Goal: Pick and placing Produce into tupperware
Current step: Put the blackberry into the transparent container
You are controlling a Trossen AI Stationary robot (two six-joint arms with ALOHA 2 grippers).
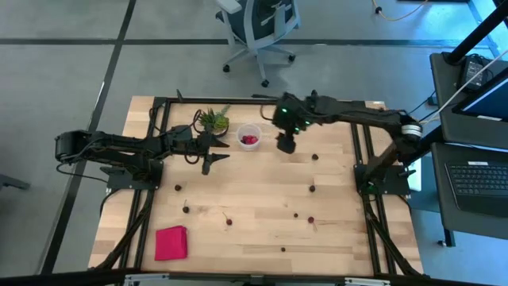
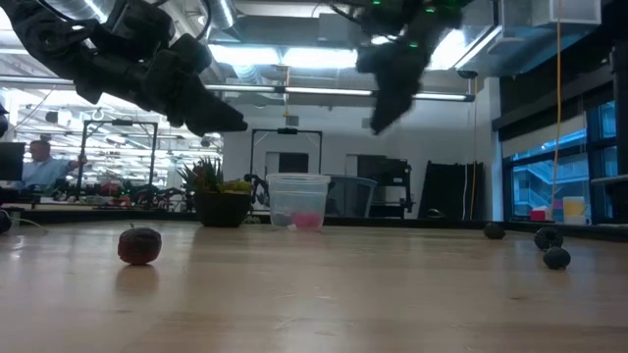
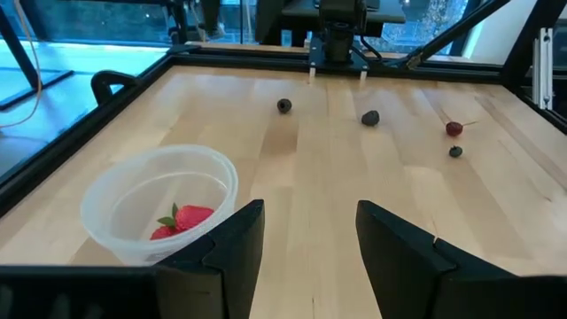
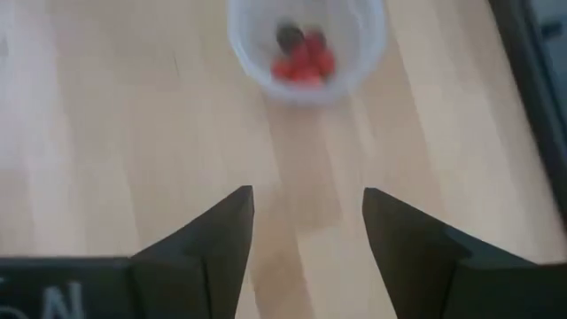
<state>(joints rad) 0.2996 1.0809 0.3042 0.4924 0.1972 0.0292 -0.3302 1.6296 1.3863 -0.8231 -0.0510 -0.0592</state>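
Wooden table (image 1: 254, 230): right gripper (image 1: 286, 144), jaws open and empty, hovers just beside the tupperware (image 1: 248, 136), nearer scattered produce (image 1: 315, 157) than the open, empty left gripper (image 1: 208, 161).

The tupperware (image 1: 249, 137), a small clear round cup, stands upright near the tabletop's far edge, holding several red produce pieces (image 4: 301, 58); other small dark fruits (image 1: 314, 157) lie scattered apart.

Right gripper (image 4: 306, 230) jaws spread apart, nothing between them, only bare wooden table (image 4: 133, 133) in the gap. Tupperware (image 4: 306, 44) sits ahead of the jaws, roughly in line with the gap, well clear of the fingertips. Red produce (image 4: 303, 60) inside it, one darker piece on top.
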